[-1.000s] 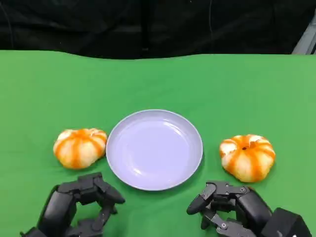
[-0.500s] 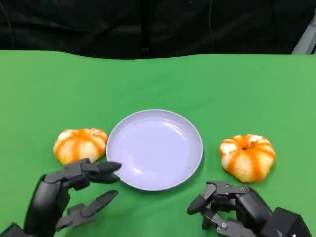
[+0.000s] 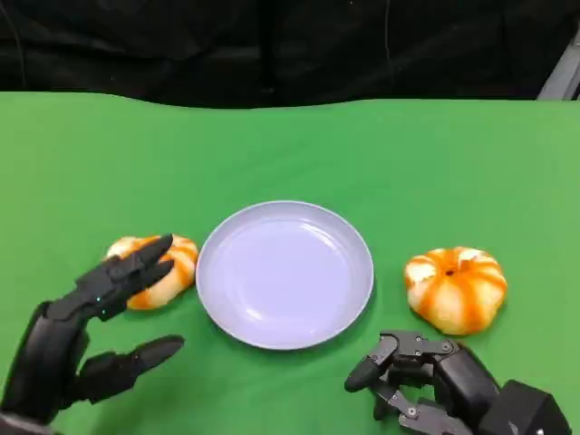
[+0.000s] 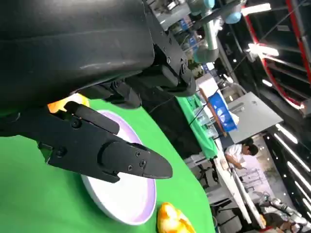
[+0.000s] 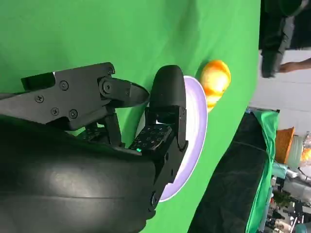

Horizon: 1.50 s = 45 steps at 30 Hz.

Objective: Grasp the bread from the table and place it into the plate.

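Just beyond my left hand (image 3: 82, 340), the bread (image 3: 149, 272) is sitting under my spread, empty fingers (image 3: 136, 267) (plate (image 3: 285, 274) beside it).

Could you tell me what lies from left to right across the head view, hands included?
Left hand → left bread → plate → right bread, with the right hand lying nearer than the gap between plate and right bread.
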Tool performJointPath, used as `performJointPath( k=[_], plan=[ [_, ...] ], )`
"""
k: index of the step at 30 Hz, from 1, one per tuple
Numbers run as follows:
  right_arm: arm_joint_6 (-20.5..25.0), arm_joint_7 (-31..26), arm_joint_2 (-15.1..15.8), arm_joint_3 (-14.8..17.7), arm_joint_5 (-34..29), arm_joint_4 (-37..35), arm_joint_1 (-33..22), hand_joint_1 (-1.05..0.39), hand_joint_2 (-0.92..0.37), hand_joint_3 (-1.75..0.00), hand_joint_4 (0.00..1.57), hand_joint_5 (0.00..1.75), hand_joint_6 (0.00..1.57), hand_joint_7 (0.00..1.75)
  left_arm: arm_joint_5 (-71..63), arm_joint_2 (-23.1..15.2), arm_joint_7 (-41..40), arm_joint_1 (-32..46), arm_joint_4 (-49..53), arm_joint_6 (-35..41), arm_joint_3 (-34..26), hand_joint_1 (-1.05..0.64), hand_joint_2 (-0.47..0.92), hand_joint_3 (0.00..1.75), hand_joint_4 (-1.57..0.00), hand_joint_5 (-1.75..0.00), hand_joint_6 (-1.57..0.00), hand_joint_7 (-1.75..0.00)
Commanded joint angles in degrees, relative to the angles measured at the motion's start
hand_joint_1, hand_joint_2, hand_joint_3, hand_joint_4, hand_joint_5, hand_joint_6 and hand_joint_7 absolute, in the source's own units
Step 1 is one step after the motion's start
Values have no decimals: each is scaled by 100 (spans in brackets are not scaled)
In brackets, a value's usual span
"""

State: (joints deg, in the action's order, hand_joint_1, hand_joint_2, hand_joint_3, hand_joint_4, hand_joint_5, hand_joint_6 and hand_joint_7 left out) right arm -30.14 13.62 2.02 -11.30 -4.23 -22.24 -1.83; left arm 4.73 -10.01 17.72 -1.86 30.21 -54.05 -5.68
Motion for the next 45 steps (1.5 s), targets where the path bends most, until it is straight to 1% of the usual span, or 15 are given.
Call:
performJointPath(
  k=[1,3,5,8,11,14,18,23,28,34,45],
  plan=[
    [-62,-46,41,46,1,-8,30,-7,-92,-49,66,160,80,104,-1110,-365,-836,-253,135,-23,-296,-62,92,20,-44,-1,-41,-1],
    [-71,-44,41,42,7,-12,28,-8,-92,-48,66,161,79,104,-1647,-469,-1254,-320,126,29,-341,-60,92,20,-44,-1,-45,-2],
    [-79,-45,39,41,10,-18,30,-8,-92,-48,66,161,79,104,-1894,-514,-1512,-341,132,53,-319,-59,92,21,-45,-1,-46,-2],
    [-75,-41,46,34,3,-18,22,-8,-92,-48,66,160,79,103,-3330,-888,-2576,-485,86,255,-235,-57,92,21,-44,-1,-46,-2],
    [-103,-39,48,34,7,-32,13,-8,-92,-48,65,159,79,103,-4225,-1131,-3383,-625,74,562,0,-57,92,15,-44,-1,-48,-2],
    [-120,-52,46,33,-4,-46,13,-7,-92,-48,66,158,80,103,-4744,-1317,-3954,-776,155,863,292,-57,92,11,-44,0,-50,-2],
    [-112,-68,44,32,-24,-46,15,-8,-92,-48,66,157,80,103,-5064,-1505,-4394,-1060,440,1181,709,-58,92,5,-45,0,-54,-2],
    [-124,-65,45,31,-27,-69,20,-9,-92,-48,67,156,80,101,-5153,-1601,-4491,-1286,667,1702,1148,-66,92,5,-46,-1,-54,-1],
    [-175,-77,40,34,-37,-134,48,-9,-92,-47,67,155,81,101,-5025,-1621,-4330,-1497,930,1956,1468,-77,92,11,-46,0,-53,0],
    [-124,-77,30,34,-32,-106,34,-9,-92,-47,66,155,81,101,-4809,-1593,-4212,-1721,1308,2027,1771,-82,92,14,-45,0,-51,0],
    [-134,-77,48,32,-37,-31,-22,-9,-92,-47,67,154,81,100,-4426,-1458,-4029,-2173,2178,1984,2171,-84,92,17,-46,0,-49,0]
  ],
)
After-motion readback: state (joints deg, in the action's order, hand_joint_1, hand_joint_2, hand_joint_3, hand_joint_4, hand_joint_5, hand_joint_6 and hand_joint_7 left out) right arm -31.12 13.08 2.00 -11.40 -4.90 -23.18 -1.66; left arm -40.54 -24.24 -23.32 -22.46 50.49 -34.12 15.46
